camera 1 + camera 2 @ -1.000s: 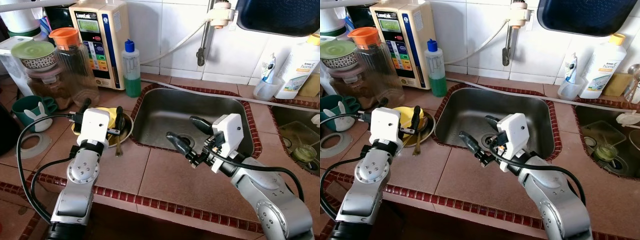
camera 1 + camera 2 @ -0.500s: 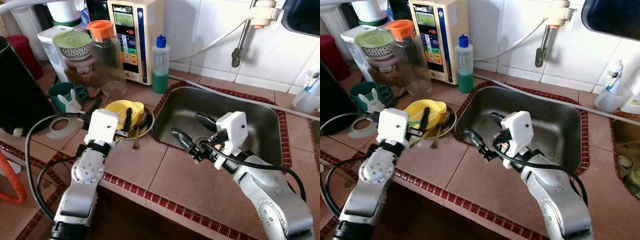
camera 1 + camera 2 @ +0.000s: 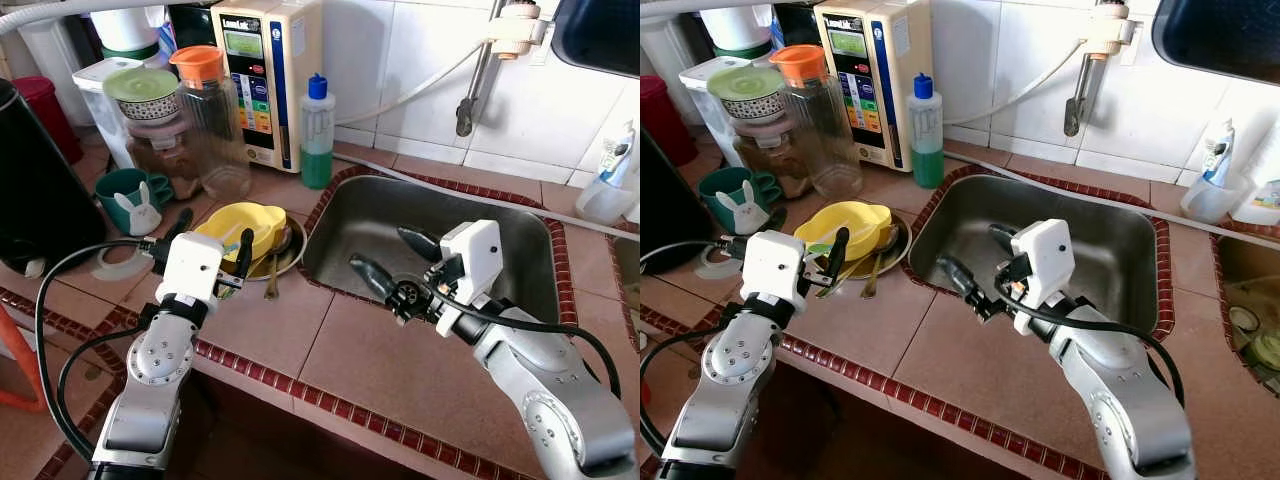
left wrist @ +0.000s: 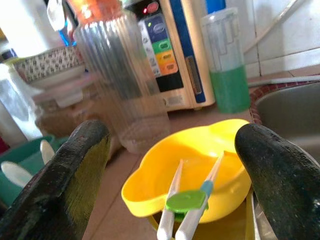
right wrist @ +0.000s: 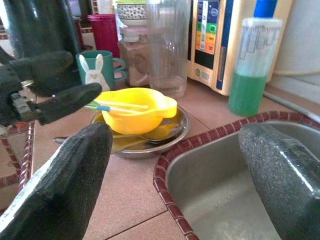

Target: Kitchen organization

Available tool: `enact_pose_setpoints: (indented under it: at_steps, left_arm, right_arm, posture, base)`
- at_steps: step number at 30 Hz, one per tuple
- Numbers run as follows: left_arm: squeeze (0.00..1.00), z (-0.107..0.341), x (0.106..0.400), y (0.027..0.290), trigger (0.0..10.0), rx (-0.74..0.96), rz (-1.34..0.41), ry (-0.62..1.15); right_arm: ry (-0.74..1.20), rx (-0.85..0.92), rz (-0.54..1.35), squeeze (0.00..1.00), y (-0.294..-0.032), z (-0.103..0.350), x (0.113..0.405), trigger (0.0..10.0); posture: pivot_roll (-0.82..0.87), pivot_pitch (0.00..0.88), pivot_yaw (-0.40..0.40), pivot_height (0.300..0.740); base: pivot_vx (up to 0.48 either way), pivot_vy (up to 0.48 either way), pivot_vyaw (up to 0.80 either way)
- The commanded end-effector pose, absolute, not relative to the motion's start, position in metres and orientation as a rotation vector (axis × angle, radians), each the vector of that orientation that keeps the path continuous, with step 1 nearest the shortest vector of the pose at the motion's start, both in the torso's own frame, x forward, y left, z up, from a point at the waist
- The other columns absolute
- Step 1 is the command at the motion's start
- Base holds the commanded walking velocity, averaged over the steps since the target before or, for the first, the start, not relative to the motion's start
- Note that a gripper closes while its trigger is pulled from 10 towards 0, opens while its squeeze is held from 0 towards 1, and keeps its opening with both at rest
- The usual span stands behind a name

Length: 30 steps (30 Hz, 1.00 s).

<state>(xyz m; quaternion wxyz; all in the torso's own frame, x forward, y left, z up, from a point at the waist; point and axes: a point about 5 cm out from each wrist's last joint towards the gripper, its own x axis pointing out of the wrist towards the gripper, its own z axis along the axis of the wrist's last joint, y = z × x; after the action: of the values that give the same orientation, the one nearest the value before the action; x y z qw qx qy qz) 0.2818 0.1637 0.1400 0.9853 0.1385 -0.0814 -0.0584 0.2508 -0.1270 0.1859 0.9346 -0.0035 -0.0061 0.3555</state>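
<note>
While both grippers hang empty with fingers apart — left gripper, right gripper — nothing looks sorted: yellow bowl mid-left beside the sink, chopsticks across it.

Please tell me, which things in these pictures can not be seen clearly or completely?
- Yellow bowl: in the right eye view, the left gripper covers its near rim.
- Sink drain: in the left eye view, hidden behind the right gripper.
- Dark object, top right of the left eye view: cut off by the edge, unidentifiable.
- Panel text on the beige appliance: blurred in the left wrist view.
</note>
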Motion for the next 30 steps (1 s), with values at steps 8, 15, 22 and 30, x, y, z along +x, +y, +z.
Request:
enact_pose_setpoints:
  at_steps: [8,15,22,30]
  left_arm:
    - [0.00,0.127,0.291,0.151,10.0,0.221,-0.169,-0.092]
    - [0.00,0.119,0.298,0.146,10.0,0.181,-0.181,-0.055]
    - [0.00,0.124,0.298,0.150,10.0,0.191,-0.144,-0.083]
    - [0.00,0.141,0.299,0.162,10.0,0.235,-0.091,-0.150]
  right_arm:
    - [-0.033,-0.011,0.776,0.00,-0.117,0.194,0.246,10.0]
    - [-0.022,-0.023,0.789,0.00,-0.117,0.194,0.244,10.0]
    - [-0.010,-0.023,0.798,0.00,-0.118,0.193,0.241,10.0]
    - [-0.010,-0.016,0.799,0.00,-0.117,0.191,0.241,10.0]
  posture:
    - [0.08,0.000,0.018,0.740]
    - [0.06,0.000,0.020,0.740]
    - [0.06,0.000,0.020,0.740]
    - [0.07,0.000,0.022,0.740]
  base:
    - [0.000,0.000,0.00]
    - [0.000,0.000,0.00]
    - [0.000,0.000,0.00]
    - [0.000,0.000,0.00]
